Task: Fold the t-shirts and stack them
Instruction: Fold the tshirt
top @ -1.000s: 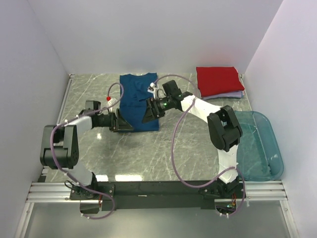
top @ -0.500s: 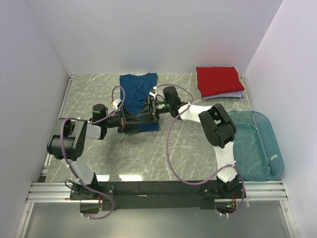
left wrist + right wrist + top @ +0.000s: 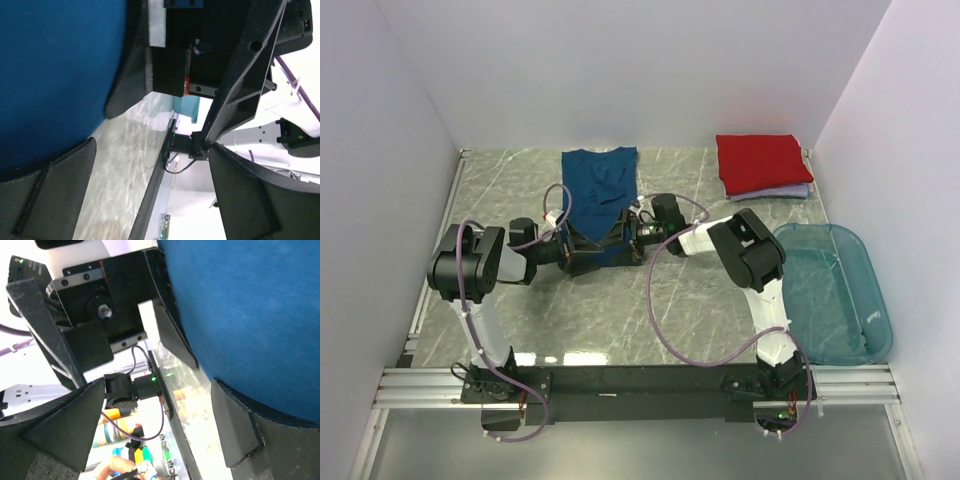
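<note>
Tabletop (image 3: pixel 620 310): left hand (image 3: pixel 586 254) and right hand (image 3: pixel 621 239) have opened wider at blue tee (image 3: pixel 600 183).

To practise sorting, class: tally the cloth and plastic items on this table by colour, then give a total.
Dark blue t-shirt: 1
Red t-shirt: 1
Pale lavender t-shirt, lying under the red one: 1
Teal tub: 1
Total: 4
</note>
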Controlling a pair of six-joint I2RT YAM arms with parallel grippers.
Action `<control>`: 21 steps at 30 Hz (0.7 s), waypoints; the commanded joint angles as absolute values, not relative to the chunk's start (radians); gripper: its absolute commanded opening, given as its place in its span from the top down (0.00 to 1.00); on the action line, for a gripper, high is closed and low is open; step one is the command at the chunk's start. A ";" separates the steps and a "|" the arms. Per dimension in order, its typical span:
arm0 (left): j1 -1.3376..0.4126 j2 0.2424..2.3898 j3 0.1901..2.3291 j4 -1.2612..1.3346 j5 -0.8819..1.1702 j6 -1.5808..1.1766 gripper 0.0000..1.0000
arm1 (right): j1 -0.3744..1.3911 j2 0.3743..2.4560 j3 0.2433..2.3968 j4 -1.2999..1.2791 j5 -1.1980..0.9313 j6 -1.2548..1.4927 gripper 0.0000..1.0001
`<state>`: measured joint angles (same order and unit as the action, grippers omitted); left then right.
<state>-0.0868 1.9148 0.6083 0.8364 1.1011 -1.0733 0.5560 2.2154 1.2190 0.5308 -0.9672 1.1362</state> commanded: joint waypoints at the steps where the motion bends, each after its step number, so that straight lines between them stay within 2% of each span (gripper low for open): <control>1: -0.028 1.933 0.607 0.799 1.037 -1.017 0.01 | 0.540 2.209 1.197 0.471 -0.965 1.059 0.07; 9: 0.086 1.876 0.549 0.697 1.074 -0.945 0.01 | 0.476 2.195 1.147 0.353 -0.966 0.947 0.07; 13: 0.150 1.841 0.538 0.548 1.109 -0.821 0.01 | 0.466 2.180 1.141 0.309 -0.988 0.917 0.06; 16: 0.207 1.796 0.569 0.347 1.153 -0.661 0.00 | 0.459 2.142 1.156 0.237 -1.061 0.856 0.08; 17: 0.218 1.778 0.616 0.180 1.175 -0.597 0.01 | 0.459 2.122 1.201 0.175 -1.072 0.807 0.08; 20: 0.248 1.683 0.752 -0.097 1.180 -0.282 0.01 | 0.456 2.027 1.335 -0.152 -1.075 0.506 0.09; 21: 0.252 1.643 0.794 -0.291 1.167 -0.193 0.00 | 0.451 1.993 1.376 -0.249 -1.063 0.310 0.10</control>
